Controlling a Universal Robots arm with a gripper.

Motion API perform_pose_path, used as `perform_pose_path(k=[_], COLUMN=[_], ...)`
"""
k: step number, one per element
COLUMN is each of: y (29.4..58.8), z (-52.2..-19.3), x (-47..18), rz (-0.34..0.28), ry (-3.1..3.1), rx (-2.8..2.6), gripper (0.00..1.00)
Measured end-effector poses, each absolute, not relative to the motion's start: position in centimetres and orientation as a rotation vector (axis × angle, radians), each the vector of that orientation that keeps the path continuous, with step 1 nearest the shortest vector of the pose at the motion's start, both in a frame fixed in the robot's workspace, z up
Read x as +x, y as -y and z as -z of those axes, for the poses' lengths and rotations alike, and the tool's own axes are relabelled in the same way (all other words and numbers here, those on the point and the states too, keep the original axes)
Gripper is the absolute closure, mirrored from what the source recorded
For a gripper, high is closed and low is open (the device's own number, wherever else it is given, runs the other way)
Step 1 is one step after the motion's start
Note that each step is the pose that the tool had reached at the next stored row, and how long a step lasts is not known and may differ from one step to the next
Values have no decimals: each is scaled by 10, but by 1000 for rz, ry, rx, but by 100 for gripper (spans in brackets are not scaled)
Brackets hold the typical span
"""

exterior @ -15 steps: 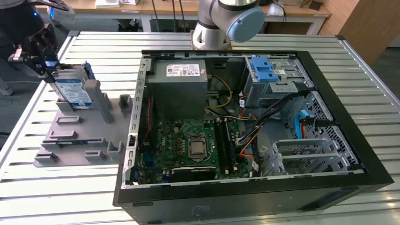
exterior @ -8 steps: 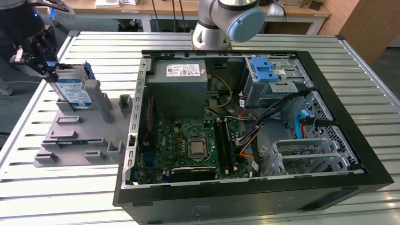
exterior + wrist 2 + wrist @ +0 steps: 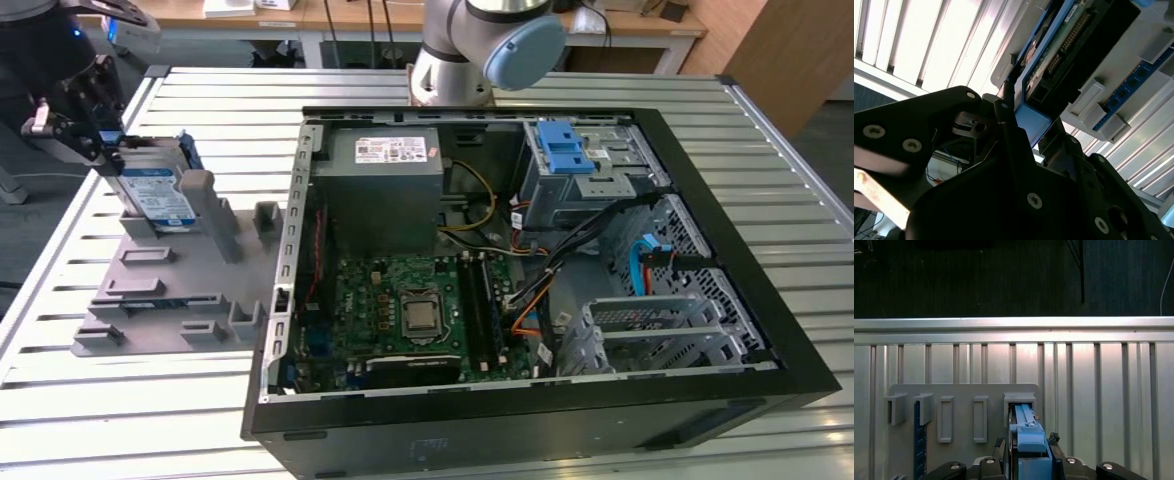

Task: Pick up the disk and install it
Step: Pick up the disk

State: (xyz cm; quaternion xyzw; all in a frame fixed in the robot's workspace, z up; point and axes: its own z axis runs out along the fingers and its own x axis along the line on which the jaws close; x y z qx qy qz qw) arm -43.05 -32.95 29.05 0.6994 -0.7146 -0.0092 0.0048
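The gripper [image 3: 107, 140] sits at the ten o'clock corner of the exterior view, over the slatted metal counter [image 3: 214, 90]. Its fingers [image 3: 1054, 440] are closed on the disk [image 3: 154, 195], one pressing each side of the blue carrier frame, as both wrist views show. The disk stands on edge, label facing outward, with its lower end in a slot of the grey holder rack [image 3: 160, 290] that lies on the counter. In the second wrist view the disk [image 3: 1064, 45] shows its dark circuit underside, and a dark finger lies against the blue frame's edge. A thin blue circuit strip [image 3: 917, 440] stands in another slot of the rack. At three o'clock of the rack, just beside it, the open computer case [image 3: 801, 330] lies on its side, with a blue latch piece [image 3: 567, 150] on the metal bay at the case's one o'clock and a grey box [image 3: 387, 190] at its eleven o'clock.
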Motion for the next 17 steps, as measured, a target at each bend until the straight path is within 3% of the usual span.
perform_pose_path(k=[7, 8, 17], y=[330, 330, 329], z=[-290, -290, -290], x=[-431, -431, -430], rz=[29, 29, 29], ry=[2238, 2238, 2238], rx=[2191, 2191, 2190], gripper=[54, 48, 50])
